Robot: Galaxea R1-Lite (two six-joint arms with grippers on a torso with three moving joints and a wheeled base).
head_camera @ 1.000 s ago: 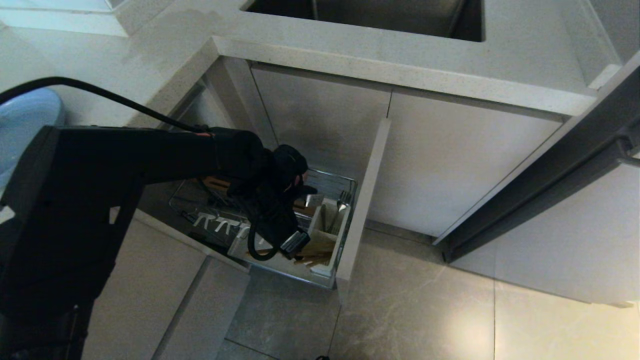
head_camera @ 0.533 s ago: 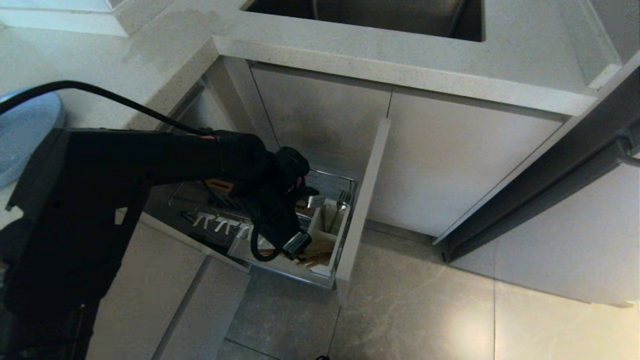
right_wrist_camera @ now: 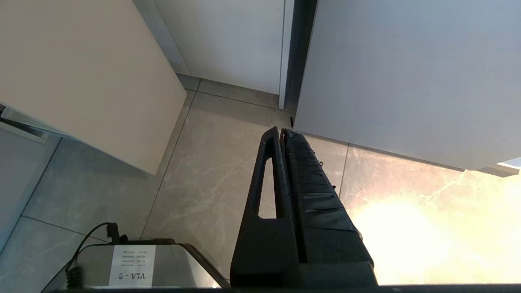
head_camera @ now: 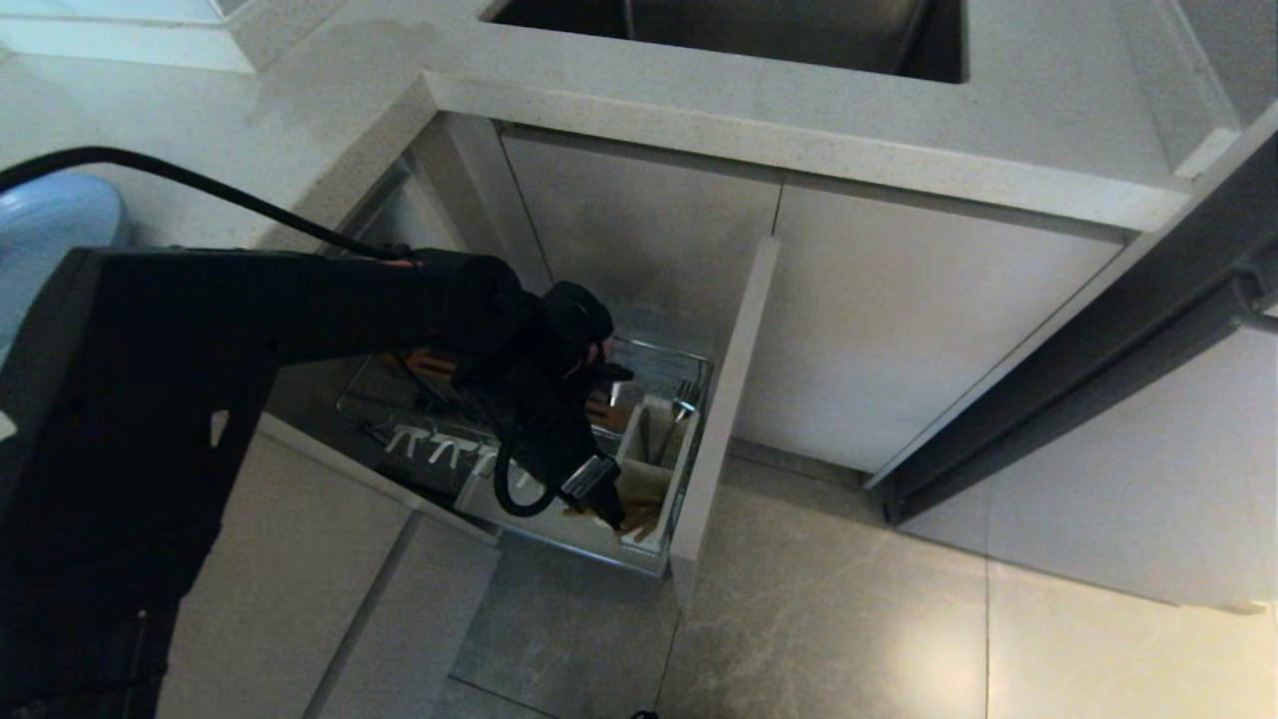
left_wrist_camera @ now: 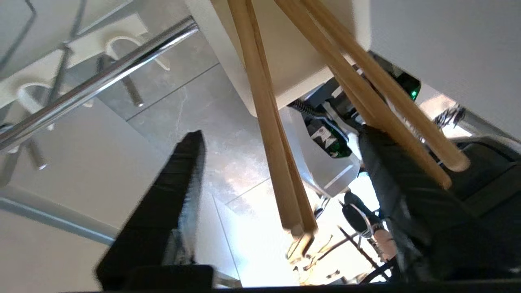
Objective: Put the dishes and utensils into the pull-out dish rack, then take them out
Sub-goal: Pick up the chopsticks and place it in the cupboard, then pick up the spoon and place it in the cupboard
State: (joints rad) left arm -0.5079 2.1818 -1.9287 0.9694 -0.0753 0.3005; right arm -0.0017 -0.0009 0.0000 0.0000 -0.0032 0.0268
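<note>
The pull-out dish rack (head_camera: 689, 364) stands open below the counter, its beige front panel (head_camera: 724, 419) to the right. My left gripper (head_camera: 614, 511) reaches down into its white utensil caddy (head_camera: 649, 479). In the left wrist view the left gripper (left_wrist_camera: 281, 134) is open, with wooden chopsticks (left_wrist_camera: 270, 130) standing loose between the fingers (left_wrist_camera: 171, 211). Two more chopsticks (left_wrist_camera: 378, 97) lean across the other finger, out of the caddy (left_wrist_camera: 293, 69). The light-blue plate (head_camera: 45, 235) lies on the counter at far left. My right gripper (right_wrist_camera: 283, 131) is shut and parked above the floor.
A sink (head_camera: 729, 30) is set in the counter above. Plain cabinet doors (head_camera: 899, 330) stand right of the rack. White pegs (head_camera: 439, 447) and a fork (head_camera: 684, 397) are in the rack. A chrome rail (left_wrist_camera: 101, 81) runs close by the left gripper. My base (right_wrist_camera: 134, 264) is below the right arm.
The left gripper has gone from shut on the chopsticks to open, leaving them standing in the caddy. The arm has stayed over the caddy.
</note>
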